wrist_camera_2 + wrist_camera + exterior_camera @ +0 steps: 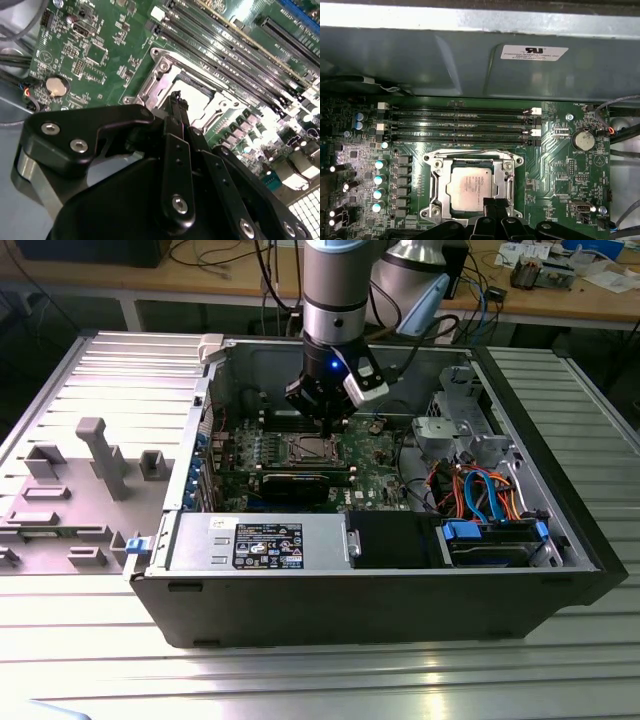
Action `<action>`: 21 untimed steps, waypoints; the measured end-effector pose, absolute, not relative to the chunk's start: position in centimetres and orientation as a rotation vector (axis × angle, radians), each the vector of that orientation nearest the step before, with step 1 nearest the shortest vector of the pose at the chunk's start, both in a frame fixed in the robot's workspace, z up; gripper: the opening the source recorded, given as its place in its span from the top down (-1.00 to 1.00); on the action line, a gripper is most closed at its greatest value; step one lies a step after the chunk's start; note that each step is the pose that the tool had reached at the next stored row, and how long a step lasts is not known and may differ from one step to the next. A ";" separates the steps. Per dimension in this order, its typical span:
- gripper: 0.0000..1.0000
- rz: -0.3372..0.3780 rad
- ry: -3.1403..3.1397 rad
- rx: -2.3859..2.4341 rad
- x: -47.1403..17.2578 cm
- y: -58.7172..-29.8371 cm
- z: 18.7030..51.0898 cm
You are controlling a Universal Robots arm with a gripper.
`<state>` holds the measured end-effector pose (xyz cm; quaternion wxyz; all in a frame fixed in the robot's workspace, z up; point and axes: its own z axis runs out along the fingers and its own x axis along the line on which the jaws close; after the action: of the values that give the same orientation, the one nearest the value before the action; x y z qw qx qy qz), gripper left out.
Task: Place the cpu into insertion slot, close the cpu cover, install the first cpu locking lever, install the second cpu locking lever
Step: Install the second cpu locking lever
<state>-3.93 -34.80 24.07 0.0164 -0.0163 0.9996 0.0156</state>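
The gripper [328, 428] is hanging inside the open computer case [380, 600], low over the green circuit board [375, 455], with its black fingers [176, 107] drawn together to a narrow tip and holding nothing. In the first wrist view the fingertips [495, 206] are sitting at the edge of the cpu cover [436, 172], just beside the cpu [470, 186]. The cpu, dull silver on top, is lying flat in the insertion slot [472, 160], and the cover's silver frame is lying down around it, the chip showing through the central cut-out. In the second wrist view the finger tips are standing over the bright chip [197, 100] framed by the same cover [160, 75].

Four long memory slots [457, 125] are running side by side just beyond the socket, between it and the case's far wall. A round coin battery [583, 140] is sitting on the board near the socket. In the exterior view a long black graphics card [300, 486] is lying on the near side of the socket, and a grey power supply [260, 543] is filling the case's near wall. Orange and blue cables [480, 490] are bunching on the exterior view's right.
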 end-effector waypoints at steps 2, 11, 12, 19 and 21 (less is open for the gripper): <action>0.79 0.048 3.108 -0.051 -3.9 -34.8 24.1; 0.79 0.049 3.108 -0.051 -3.9 -35.2 24.1; 0.79 0.049 3.108 -0.051 -3.9 -35.2 24.1; 0.79 0.049 3.108 -0.051 -4.0 -35.2 24.1; 0.79 0.049 3.108 -0.051 -4.0 -35.2 24.1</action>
<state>-4.01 -35.24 24.07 0.0164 -0.0163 0.9996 0.0156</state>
